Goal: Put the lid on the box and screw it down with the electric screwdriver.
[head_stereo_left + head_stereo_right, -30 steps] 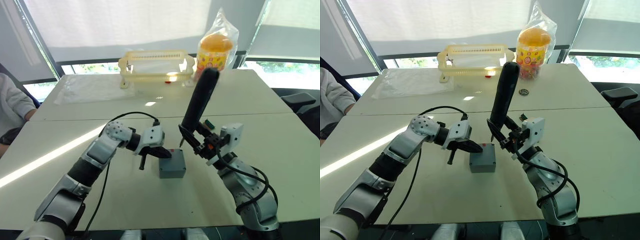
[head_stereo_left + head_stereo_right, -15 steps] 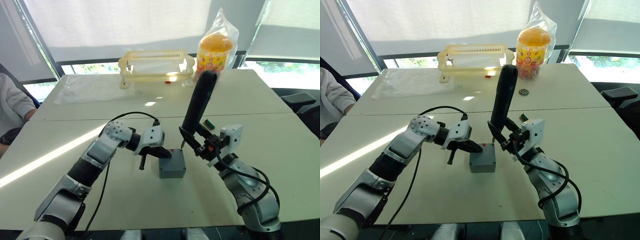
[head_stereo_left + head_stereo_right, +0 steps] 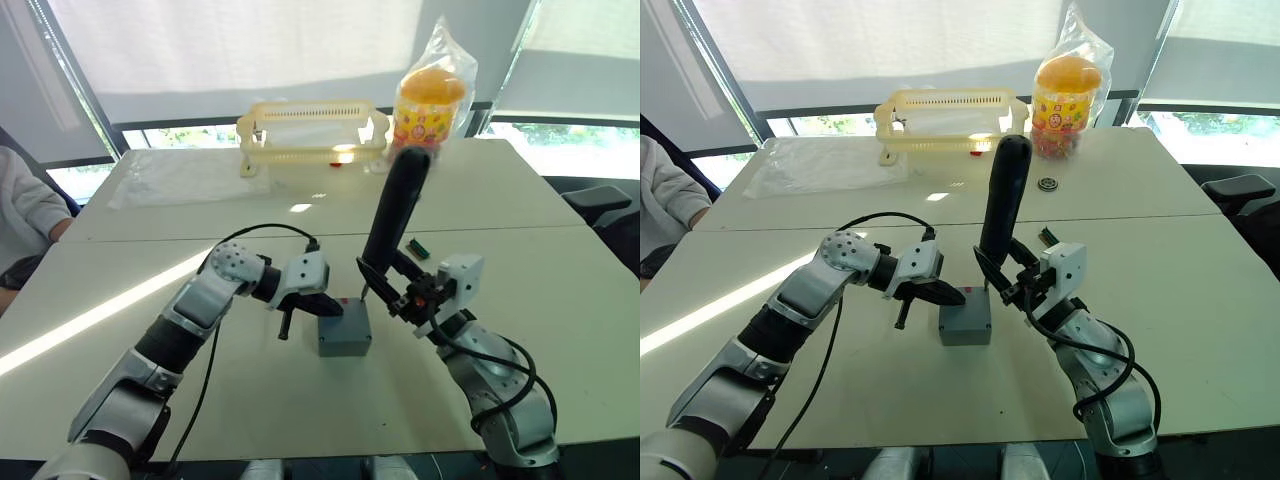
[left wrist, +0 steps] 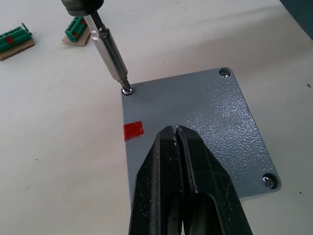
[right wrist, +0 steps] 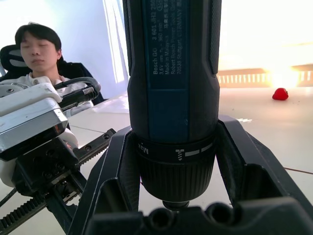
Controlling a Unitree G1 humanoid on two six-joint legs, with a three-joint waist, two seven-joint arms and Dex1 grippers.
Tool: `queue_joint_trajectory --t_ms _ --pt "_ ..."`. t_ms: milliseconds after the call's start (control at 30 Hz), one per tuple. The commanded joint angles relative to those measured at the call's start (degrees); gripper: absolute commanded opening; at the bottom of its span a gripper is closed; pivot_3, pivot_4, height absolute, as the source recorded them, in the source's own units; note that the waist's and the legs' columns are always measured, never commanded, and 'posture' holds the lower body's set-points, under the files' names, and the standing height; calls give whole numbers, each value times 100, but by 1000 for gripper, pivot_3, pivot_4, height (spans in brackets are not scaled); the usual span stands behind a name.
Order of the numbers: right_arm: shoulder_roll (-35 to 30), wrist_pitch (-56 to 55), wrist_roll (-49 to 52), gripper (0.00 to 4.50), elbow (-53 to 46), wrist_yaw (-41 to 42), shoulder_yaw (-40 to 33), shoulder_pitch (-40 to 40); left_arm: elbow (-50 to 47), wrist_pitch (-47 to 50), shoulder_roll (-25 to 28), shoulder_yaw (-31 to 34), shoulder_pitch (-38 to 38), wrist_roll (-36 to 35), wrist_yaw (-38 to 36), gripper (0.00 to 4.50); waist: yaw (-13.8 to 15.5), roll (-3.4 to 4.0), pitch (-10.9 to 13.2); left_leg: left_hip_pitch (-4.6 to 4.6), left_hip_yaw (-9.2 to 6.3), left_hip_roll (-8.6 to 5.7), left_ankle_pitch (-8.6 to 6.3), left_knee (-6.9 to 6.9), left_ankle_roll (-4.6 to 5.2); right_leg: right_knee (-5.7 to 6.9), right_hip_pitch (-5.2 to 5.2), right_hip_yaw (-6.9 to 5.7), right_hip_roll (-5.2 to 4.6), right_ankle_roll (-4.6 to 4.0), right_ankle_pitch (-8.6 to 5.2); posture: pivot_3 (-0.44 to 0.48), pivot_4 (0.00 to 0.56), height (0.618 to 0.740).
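Lid is already sitting on the box, mid-table. Right gripper, clamped on the electric screwdriver, has the bit in one corner screw; looks like the driving stage, other corners probably still to go. Left gripper, fingers together, presses down on the lid. White table, yellow basket and snack jar at the back by bright windows, green connector blocks nearby.

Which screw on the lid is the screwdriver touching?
The corner screw nearest the red mark. The electric screwdriver has its bit on it; the two other visible screws are untouched.
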Motion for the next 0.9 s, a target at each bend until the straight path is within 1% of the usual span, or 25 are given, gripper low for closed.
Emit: queue_joint_trajectory --t_ms 33,433,633,800,900 --pt "-103 -212 -250 1756 113 93 143 85 60 112 111 -182 138 220 -28 0 0 -3 -2 0 0 0 0 0 0 0 0 0 0 0 0 0 150 740" --pt "-191 -301 -362 1756 211 139 207 269 33 -35 196 -268 234 305 -76 0 1 -20 -22 29 -3 3 -1 -3 1 -12 37 -4 1 -17 -10 0 150 740" --pt "-333 -82 -380 1756 206 123 241 338 -10 -51 187 -293 265 322 -80 0 8 -28 -41 37 -5 3 -2 -4 2 -17 48 -6 1 -19 -11 0 150 740" --pt "-410 101 -322 1756 198 137 208 308 -6 -77 155 -293 284 346 -78 0 17 -43 -52 70 -4 4 -3 -17 3 -27 78 -6 -3 -29 -25 0 150 740" --pt "-449 184 -309 1756 191 135 198 254 11 -101 134 -291 285 359 -73 0 18 -51 -61 73 -3 4 -3 -20 3 -28 79 -5 -5 -36 -30 0 150 740"
